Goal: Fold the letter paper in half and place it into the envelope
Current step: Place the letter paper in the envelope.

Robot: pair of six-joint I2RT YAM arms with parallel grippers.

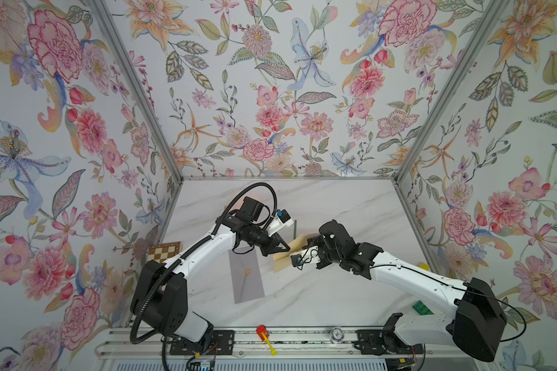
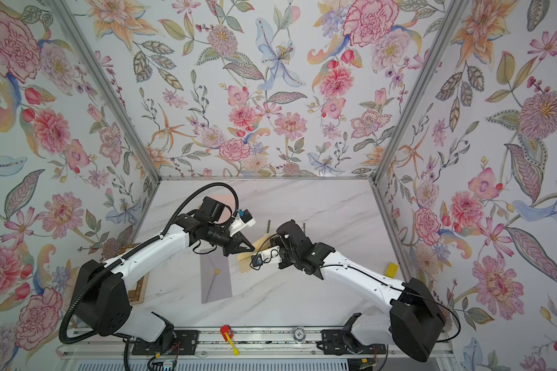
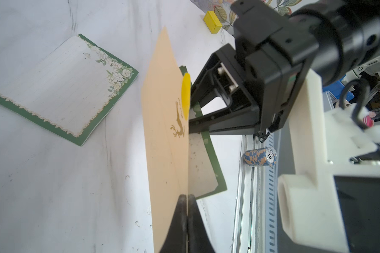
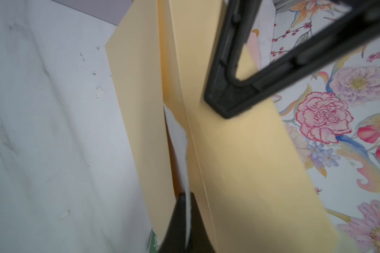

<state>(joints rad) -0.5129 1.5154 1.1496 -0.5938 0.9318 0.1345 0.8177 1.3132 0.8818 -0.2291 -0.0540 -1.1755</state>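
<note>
Marble tabletop (image 1: 335,295) carries a grey envelope (image 1: 248,282) lying flat at the near left. Just beyond it, mid-table, the left gripper (image 3: 187,203) is pinched tight on an edge of the tan envelope (image 3: 162,131), held upright. The right gripper (image 4: 187,208) is clamped on the letter paper (image 4: 178,135), which sits between that envelope's layers. Floral wallpaper (image 1: 287,96) backs the far side.

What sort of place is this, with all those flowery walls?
Likely a robot test booth, not a home: flower-printed wall panels box in a marble-patterned tabletop, and two white-and-black robot arms sit on an aluminium rail.
</note>
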